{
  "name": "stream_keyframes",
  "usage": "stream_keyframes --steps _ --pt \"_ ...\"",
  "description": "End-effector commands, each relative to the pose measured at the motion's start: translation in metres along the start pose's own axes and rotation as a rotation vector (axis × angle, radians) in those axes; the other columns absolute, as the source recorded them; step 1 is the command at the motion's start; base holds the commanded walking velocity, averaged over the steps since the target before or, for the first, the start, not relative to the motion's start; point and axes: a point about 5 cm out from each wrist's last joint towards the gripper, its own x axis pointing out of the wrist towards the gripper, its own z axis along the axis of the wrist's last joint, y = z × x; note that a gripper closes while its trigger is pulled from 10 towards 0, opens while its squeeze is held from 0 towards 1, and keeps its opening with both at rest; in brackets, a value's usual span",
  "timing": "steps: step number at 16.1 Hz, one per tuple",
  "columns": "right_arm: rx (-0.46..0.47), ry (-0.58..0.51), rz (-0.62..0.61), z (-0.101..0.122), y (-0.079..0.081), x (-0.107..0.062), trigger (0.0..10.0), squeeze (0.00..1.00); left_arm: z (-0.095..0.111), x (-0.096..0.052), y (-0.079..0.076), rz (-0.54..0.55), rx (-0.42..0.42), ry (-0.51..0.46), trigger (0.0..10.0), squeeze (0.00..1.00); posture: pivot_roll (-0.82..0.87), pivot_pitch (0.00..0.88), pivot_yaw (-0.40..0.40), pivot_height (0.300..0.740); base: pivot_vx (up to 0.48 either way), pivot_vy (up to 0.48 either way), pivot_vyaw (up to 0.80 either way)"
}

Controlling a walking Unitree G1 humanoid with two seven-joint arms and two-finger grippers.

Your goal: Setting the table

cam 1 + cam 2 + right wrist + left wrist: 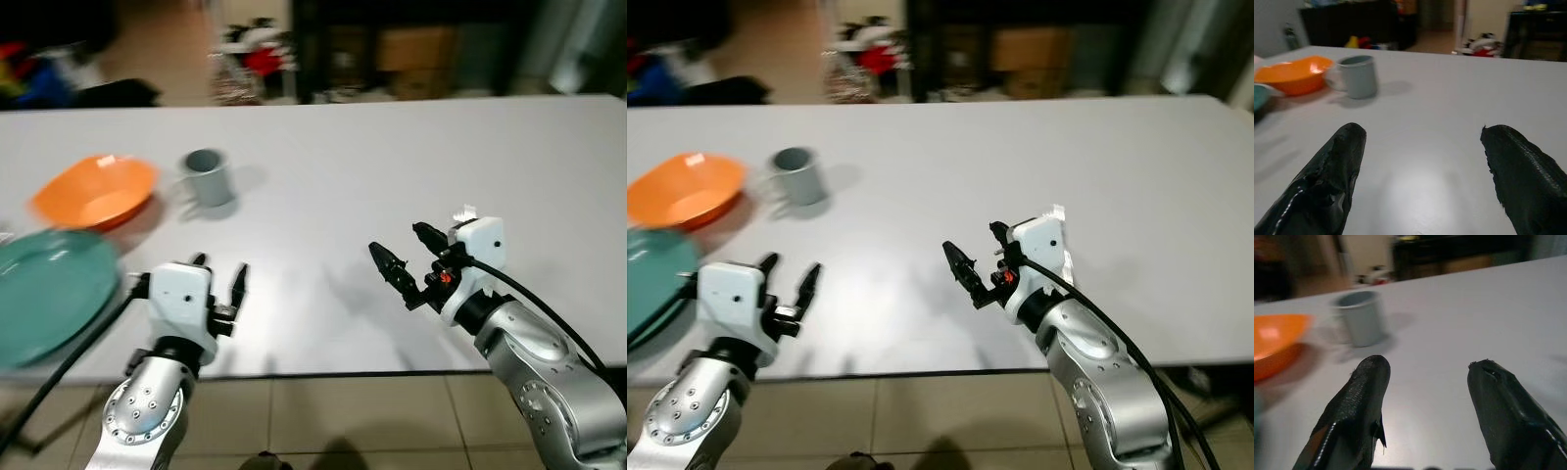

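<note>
A grey mug (207,177) stands upright on the white table (392,157), left of centre. An orange bowl (96,190) sits to its left, and a teal plate (44,289) lies at the table's left front. My left gripper (220,275) hovers open over the front edge, nearer to me than the mug, with nothing between its fingers. My right gripper (404,257) is open too, above the front middle of the table, pointing left toward the mug (1357,76) and bowl (1294,74).
The table's right half is bare except for a pale object partly hidden behind my right gripper. Beyond the far edge are dark shelving and cardboard boxes (416,47), plus red and white clutter (250,54) on the floor. Tiled floor (333,421) shows below the front edge.
</note>
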Motion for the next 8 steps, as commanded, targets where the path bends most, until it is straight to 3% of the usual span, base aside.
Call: stream_keyframes --steps 1,4,6,8 --pt "0.03 0.003 -0.002 -0.001 0.001 -0.003 10.0 0.0 0.002 -0.001 0.004 0.052 0.006 -0.008 10.0 0.0 -0.08 0.006 0.048 0.74 0.0 0.0 0.8" --pt "0.03 0.021 -0.054 -0.007 -0.006 -0.006 10.0 0.0 0.005 0.002 0.004 0.023 0.036 -0.019 10.0 0.0 -0.08 0.004 0.052 0.74 0.0 0.0 0.8" --pt "0.1 0.018 -0.139 -0.013 -0.015 -0.009 10.0 0.0 0.004 0.004 0.003 0.013 0.027 -0.016 10.0 0.0 -0.09 0.007 0.071 0.74 0.0 0.0 0.8" --pt "0.104 0.014 -0.165 -0.015 -0.015 -0.01 10.0 0.0 -0.001 0.005 0.001 -0.003 0.033 -0.01 10.0 0.0 -0.1 0.012 0.083 0.74 0.0 0.0 0.8"
